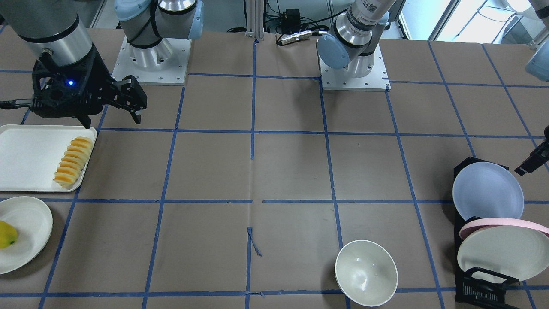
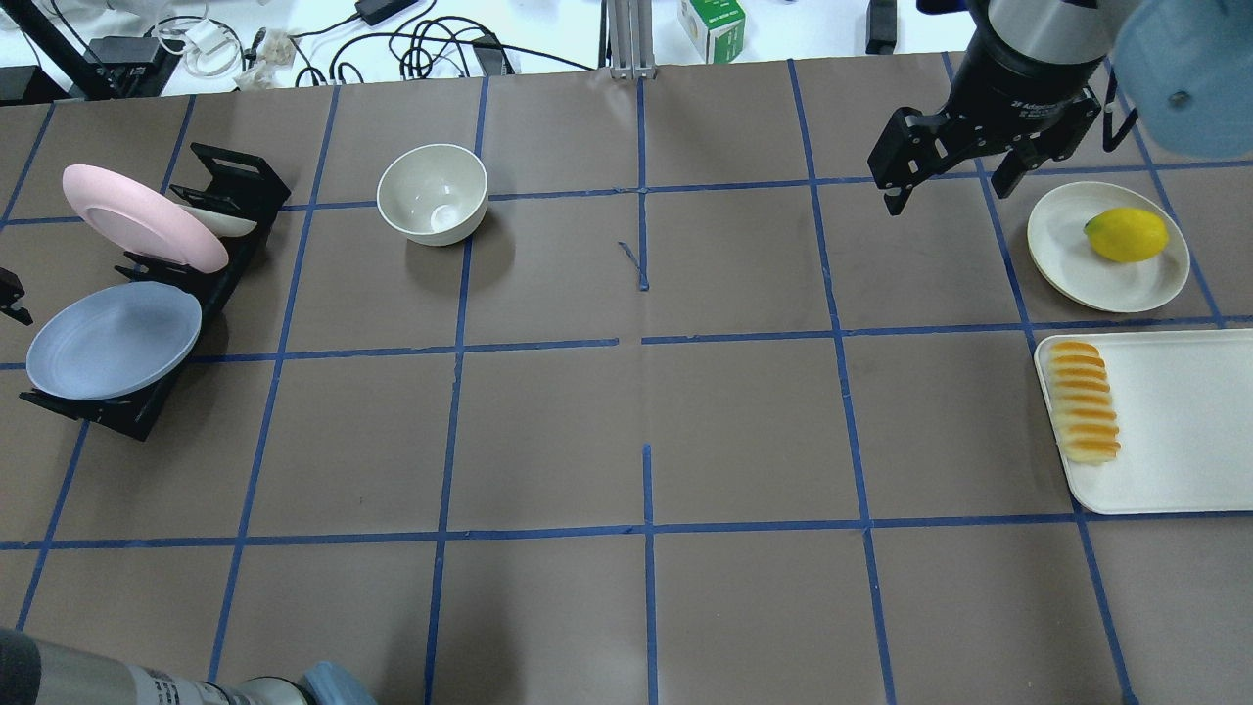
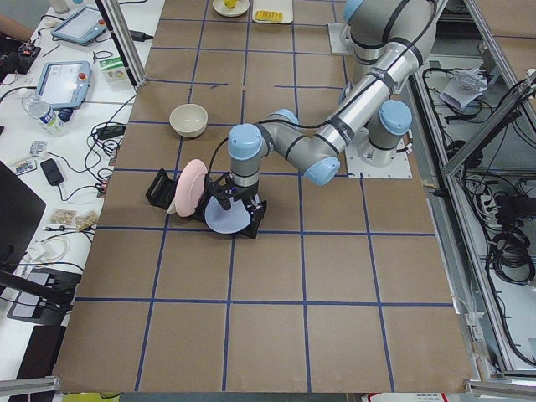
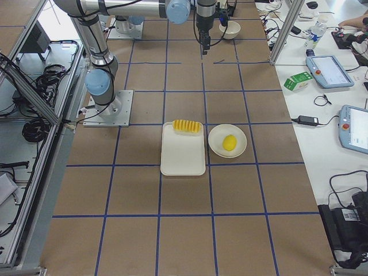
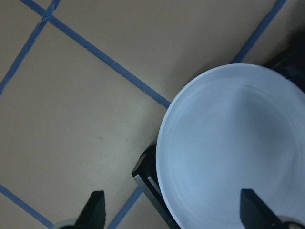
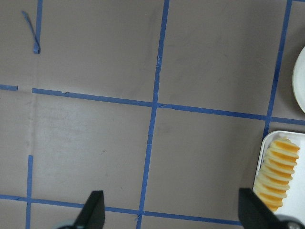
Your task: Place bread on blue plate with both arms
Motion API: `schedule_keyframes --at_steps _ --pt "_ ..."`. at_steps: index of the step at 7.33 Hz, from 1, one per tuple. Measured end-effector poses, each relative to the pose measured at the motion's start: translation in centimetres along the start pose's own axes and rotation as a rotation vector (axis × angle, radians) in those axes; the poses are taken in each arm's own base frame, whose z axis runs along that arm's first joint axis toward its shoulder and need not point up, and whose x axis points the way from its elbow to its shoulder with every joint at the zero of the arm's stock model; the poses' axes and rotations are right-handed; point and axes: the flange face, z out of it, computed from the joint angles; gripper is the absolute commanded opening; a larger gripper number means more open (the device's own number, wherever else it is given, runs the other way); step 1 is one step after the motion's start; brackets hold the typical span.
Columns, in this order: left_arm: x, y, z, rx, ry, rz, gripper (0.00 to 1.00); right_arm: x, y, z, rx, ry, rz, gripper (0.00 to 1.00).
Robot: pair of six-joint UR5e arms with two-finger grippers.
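At the table's right end, on the robot's own right, the bread [image 2: 1083, 401] lies along the inner edge of a white tray [image 2: 1175, 431]. It is well apart from the blue plate [image 2: 113, 340], which leans in a black rack [image 2: 238, 174] at the left end. The right gripper [image 2: 948, 194] hangs with its fingers spread and empty, above bare table beyond the tray. The left gripper [image 5: 174, 212] is likewise parted and holds nothing, poised over the plate. You should expect the loaf to be light and soft, and its ridged segments look likely to flex or split if pinched at one end. Take it across its short width near the middle, with a gentle squeeze. The plate looks stiff and smooth (probably slick under the pads), so its raised rim is the place to grip. The overhead view gives you only a sliver of the left gripper at the frame's edge. The left wrist camera shows both fingertips apart, with the plate's face below and between them. The right wrist camera puts the bread off toward the right fingertip, not between the two, which the overhead view leaves harder to judge.
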Motion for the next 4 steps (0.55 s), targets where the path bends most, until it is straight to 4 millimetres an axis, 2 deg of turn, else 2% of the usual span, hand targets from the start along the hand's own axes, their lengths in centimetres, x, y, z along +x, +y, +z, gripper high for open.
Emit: schedule_keyframes --at_steps 1,2,4 --pt "0.1 -0.5 1.2 0.000 0.028 -0.006 0.94 0.0 0.0 0.0 0.000 0.001 0.000 1.00" --pt "0.3 -1.1 2.7 0.004 0.073 -0.015 0.77 0.0 0.0 0.1 -0.001 0.001 0.000 1.00" --pt "0.3 -1.9 5.1 0.000 0.107 -0.020 0.75 0.0 0.1 0.3 -0.005 -0.001 0.001 1.00"
